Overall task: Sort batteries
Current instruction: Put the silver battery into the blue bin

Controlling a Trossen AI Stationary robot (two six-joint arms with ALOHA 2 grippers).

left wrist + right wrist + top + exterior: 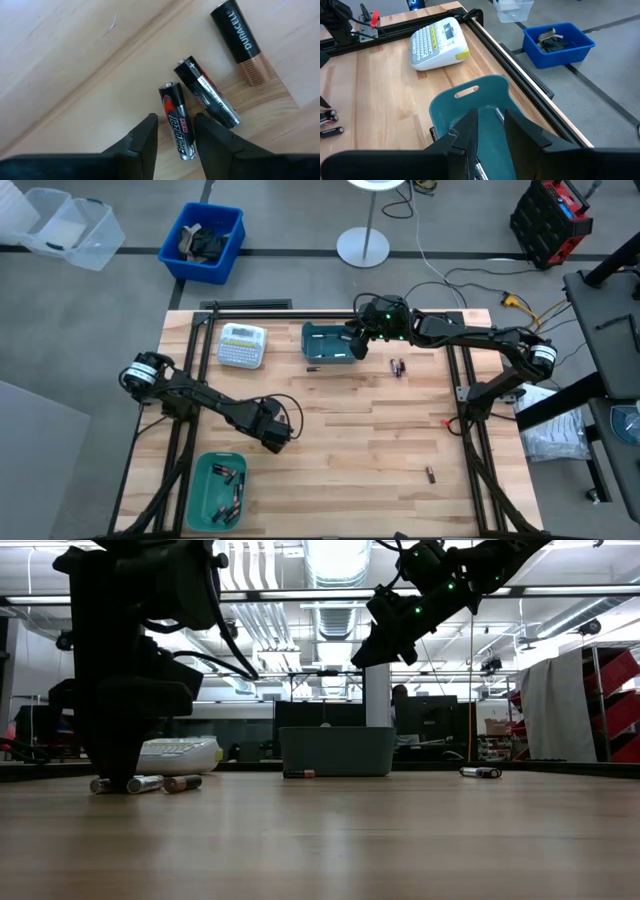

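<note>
Down at the table, the left gripper (175, 132) sat low over three batteries, and the lettering read clean: an Energizer Max cell (177, 121), black with red, lay right between the two dark fingers, which stood slightly parted on either side of it without clamping. Just beside it lay a second black-and-red battery (207, 93) with a plus mark at its tip, its label too turned to read. A little farther off was the Duracell battery (241, 43), black body with a copper end. From table height the same three lay in a row at the foot of that arm.

Up at the far edge, the right gripper (490, 131) hung above the far teal bin (327, 342), fingers narrowly apart; something slim and silvery showed between them, though whether they gripped it I could not tell. The white label-maker (242, 345) sat just beside that bin, keypad up, its print too small to read.

More strays: one battery (311, 369) just in front of the far bin, a pair (397, 366) near the right arm, one (431, 474) alone toward the near right. The near teal bin (203, 485) at the front left held several batteries already
</note>
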